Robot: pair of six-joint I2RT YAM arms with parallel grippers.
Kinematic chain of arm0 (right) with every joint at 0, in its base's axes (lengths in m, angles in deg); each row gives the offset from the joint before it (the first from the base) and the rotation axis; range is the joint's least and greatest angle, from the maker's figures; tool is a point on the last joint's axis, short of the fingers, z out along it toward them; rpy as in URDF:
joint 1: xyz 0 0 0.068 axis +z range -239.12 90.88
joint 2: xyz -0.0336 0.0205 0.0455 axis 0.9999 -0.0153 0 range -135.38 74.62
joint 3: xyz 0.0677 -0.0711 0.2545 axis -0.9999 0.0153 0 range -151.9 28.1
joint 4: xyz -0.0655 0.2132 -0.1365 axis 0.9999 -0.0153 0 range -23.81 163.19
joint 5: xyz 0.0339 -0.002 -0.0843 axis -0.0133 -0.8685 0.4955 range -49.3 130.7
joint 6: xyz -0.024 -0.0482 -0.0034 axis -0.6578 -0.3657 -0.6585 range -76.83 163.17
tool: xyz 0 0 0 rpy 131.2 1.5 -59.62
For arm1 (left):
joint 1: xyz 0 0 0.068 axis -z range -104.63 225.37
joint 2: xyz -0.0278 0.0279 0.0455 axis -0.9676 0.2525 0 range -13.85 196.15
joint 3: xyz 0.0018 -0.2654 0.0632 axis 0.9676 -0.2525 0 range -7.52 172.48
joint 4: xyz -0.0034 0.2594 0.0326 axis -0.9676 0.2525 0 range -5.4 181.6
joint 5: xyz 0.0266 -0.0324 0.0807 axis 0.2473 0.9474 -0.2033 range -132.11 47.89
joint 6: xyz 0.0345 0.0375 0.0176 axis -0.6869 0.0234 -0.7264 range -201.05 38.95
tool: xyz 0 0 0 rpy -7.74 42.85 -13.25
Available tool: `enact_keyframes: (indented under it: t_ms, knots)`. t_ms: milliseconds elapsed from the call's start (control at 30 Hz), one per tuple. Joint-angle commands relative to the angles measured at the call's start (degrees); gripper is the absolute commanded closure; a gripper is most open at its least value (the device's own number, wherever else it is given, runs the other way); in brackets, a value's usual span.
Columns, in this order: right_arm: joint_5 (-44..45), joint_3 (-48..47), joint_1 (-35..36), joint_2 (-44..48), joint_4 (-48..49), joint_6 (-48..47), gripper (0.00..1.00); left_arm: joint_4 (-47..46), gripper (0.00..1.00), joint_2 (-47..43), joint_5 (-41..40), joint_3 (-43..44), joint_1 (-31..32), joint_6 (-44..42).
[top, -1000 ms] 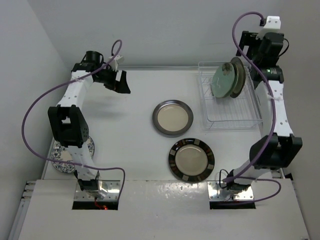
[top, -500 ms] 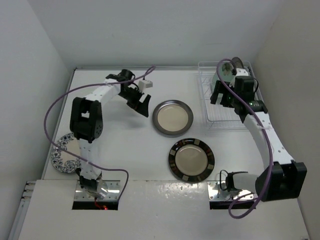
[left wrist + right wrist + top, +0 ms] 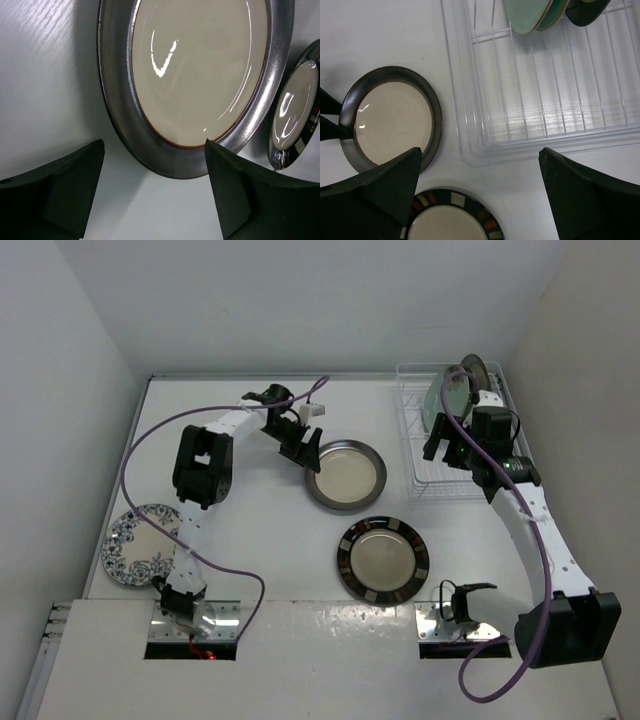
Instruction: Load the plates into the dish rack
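Left gripper (image 3: 155,150) wide open right at the grey-rimmed plate (image 3: 200,75), swung over from the back corner. Only the overhead shows the floral plate (image 3: 145,545). Right gripper (image 3: 481,152) open above the rack (image 3: 530,145), 2 green plates (image 3: 527,15) standing inside.

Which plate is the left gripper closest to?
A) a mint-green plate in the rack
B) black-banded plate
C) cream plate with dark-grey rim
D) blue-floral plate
C: the open left gripper sits at the edge of the cream plate with dark-grey rim, that rim showing between its fingers.
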Motion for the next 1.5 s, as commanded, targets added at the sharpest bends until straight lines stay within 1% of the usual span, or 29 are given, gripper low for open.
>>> enact_keyframes:
  t_ms: [0, 33, 67, 133, 167, 200, 233, 267, 300, 333, 400, 433, 500, 567, 600, 633, 667, 700, 800, 900, 967, 1100, 1233, 1267, 1300, 1333, 1367, 1433, 1467]
  knots:
    - [2.5, 0.0, 0.5, 1.5, 1.7, 0.1, 0.0, -0.7, 0.15, 2.9, -1.4, 1.0, 1.9, 2.2]
    - [2.8, -0.1, 0.6, 1.3, 1.7, 0.0, 0.0, -0.7, 0.18, 2.9, -3.8, 1.0, 2.5, 2.2]
    - [2.9, -0.4, 0.5, 1.0, 2.1, -0.1, 0.0, -0.7, 0.27, 2.9, -4.5, 1.0, 3.6, 2.2]
    - [3.4, -0.7, 0.4, 1.0, 2.4, -0.5, 0.0, -0.7, 0.35, 2.9, -5.0, 0.5, 4.1, 2.2]
    - [3.5, -0.8, 0.5, 0.7, 2.6, -0.7, 0.0, -0.7, 0.44, 2.9, -5.0, 0.5, 4.8, 2.2]
    - [3.6, -1.2, 0.5, 0.6, 2.7, -0.9, 0.0, -0.7, 0.48, 3.5, -5.0, 0.5, 4.9, 3.0]
    - [3.6, -1.3, 0.6, 0.5, 3.0, -1.0, 0.0, -1.2, 0.56, 4.3, -5.0, 0.5, 4.9, 3.5]
    - [3.6, -1.2, 0.4, 0.2, 2.9, -1.0, 0.0, -1.2, 0.75, 4.3, -5.0, 0.5, 4.9, 4.1]
    - [3.8, -1.2, 0.5, -0.1, 2.9, -1.0, 0.0, -1.2, 0.85, 5.0, -5.0, 0.5, 4.9, 5.1]
    - [3.3, -1.2, 0.5, -0.4, 3.0, -0.7, 0.0, -1.2, 1.0, 5.1, -5.0, 1.0, 4.9, 5.1]
    - [2.4, -1.2, 0.4, -0.9, 2.8, -0.7, 0.0, -1.8, 1.0, 5.1, -5.0, 1.0, 2.9, 5.8]
    - [-0.3, -1.0, 0.3, -1.2, 3.4, -0.7, 0.0, -1.8, 1.0, 4.1, -5.7, 2.4, 2.2, 5.8]
    - [-2.3, -1.1, 0.9, -2.5, 3.8, -2.3, 0.0, -1.8, 1.0, 1.4, -6.2, 3.5, 0.1, 4.8]
    - [-5.5, -1.4, 2.4, -3.7, 3.4, -3.7, 0.0, -1.8, 1.0, -1.4, -5.5, 4.6, -0.4, 3.1]
    - [-6.9, -2.6, 4.5, -6.0, 2.7, -4.2, 0.02, -1.8, 1.0, -4.3, -5.5, 5.4, -1.1, 2.1]
    - [-8.4, -3.2, 5.6, -7.1, 2.4, -6.0, 0.02, -1.8, 1.0, -5.9, -4.5, 6.2, -1.1, -0.1]
    - [-9.2, -5.3, 6.4, -10.6, 1.9, -6.8, 0.03, -1.8, 1.0, -7.4, -2.8, 6.2, -1.1, -1.1]
    - [-11.5, -6.2, 9.1, -11.8, 1.0, -8.0, 0.03, -1.8, 1.0, -8.8, -1.4, 7.0, -1.1, -2.1]
    - [-13.0, -9.3, 12.2, -16.8, 0.6, -8.8, 0.03, -1.8, 1.0, -13.9, 4.3, 8.5, -1.7, -4.6]
    - [-14.2, -9.2, 12.2, -19.7, 5.9, -7.4, 0.02, -1.8, 1.0, -17.6, 8.7, 9.0, -2.3, -5.3]
    - [-15.9, -9.9, 12.1, -21.2, 6.9, -7.3, 0.02, -1.8, 1.0, -18.9, 11.1, 9.0, -2.8, -5.3]
    - [-20.6, -10.9, 12.1, -26.4, 10.6, -7.1, 0.0, -1.2, 1.0, -19.6, 17.6, 9.0, -4.1, -3.2]
    - [-23.9, -9.6, 11.9, -28.2, 15.9, -5.4, 0.0, -0.7, 1.0, -20.6, 22.4, 9.0, -5.2, -3.2]
    - [-24.6, -8.7, 11.9, -28.3, 20.1, -4.2, 0.0, -0.7, 1.0, -20.6, 23.1, 9.0, -5.7, -3.2]
    - [-27.1, -8.3, 11.7, -28.2, 21.7, -3.5, 0.02, -0.7, 1.0, -20.6, 23.7, 9.0, -5.7, -3.2]
    - [-27.9, -7.5, 11.7, -28.0, 26.6, -3.0, 0.03, -0.7, 1.0, -20.6, 23.7, 9.0, -5.7, -3.2]
    - [-29.7, -6.8, 11.7, -28.0, 27.5, -1.3, 0.05, -0.7, 1.0, -20.6, 24.5, 9.0, -5.7, -3.2]
    - [-32.6, -5.9, 11.9, -27.9, 32.5, 0.2, 0.26, -0.7, 1.0, -20.6, 26.6, 9.0, -5.7, -2.7]
    - [-33.3, -5.7, 12.4, -28.2, 34.3, 1.6, 0.4, -0.7, 1.0, -20.6, 27.3, 9.0, -5.7, -2.2]
